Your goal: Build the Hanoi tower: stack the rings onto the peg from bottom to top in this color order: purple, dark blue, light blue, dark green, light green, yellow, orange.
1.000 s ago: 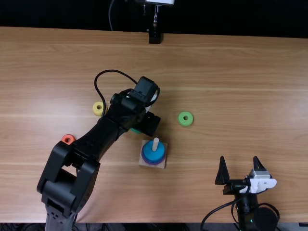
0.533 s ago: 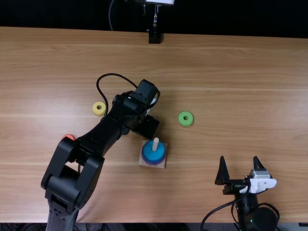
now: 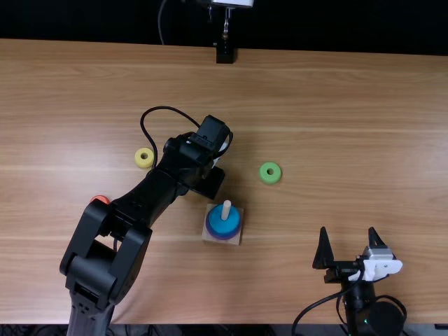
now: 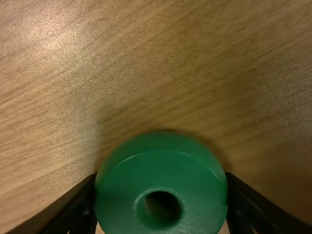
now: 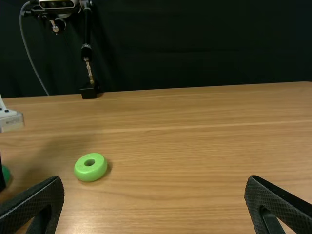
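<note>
My left gripper is clamped on one dark green ring. Just beside it: one pale wooden peg through blue and purple rings. Rightward, one light green ring; leftward, one yellow, one orange. My right gripper stands apart, fingers spread.

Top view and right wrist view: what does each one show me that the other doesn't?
Top view: the yellow ring, part of the orange ring, and the peg with a blue ring on it.
Right wrist view: a sliver of the dark green ring.
Both: the light green ring, the open right gripper and the wooden table.
</note>
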Robot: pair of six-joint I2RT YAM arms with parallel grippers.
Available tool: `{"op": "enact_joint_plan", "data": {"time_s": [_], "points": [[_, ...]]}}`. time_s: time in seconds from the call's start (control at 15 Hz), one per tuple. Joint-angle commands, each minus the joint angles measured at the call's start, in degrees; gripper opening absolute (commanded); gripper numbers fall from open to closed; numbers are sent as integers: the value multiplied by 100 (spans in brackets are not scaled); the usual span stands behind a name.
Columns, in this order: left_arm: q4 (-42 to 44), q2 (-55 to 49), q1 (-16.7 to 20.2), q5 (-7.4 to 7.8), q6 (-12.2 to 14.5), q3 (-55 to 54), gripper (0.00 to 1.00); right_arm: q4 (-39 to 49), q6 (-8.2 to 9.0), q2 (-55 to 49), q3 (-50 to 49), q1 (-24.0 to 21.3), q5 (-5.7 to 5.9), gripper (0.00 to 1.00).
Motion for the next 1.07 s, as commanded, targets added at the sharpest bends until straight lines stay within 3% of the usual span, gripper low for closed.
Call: {"op": "enact_joint_plan", "data": {"time_s": [0.0,0.2,0.8,1.0], "points": [[-68,104,-45,-39,27,-65,0,22,5,-64,-29,-24,-10,100],[-141,-134,-1,-39,16,418,0,22,5,-64,-38,-24,-10,100],[-3305,-1100,-28,4,-79,2220,0,22,5,-64,-29,-24,-10,100],[-3548,-1478,-265,4,-458,2326,0,22,5,-64,-29,-24,-10,100]]}}
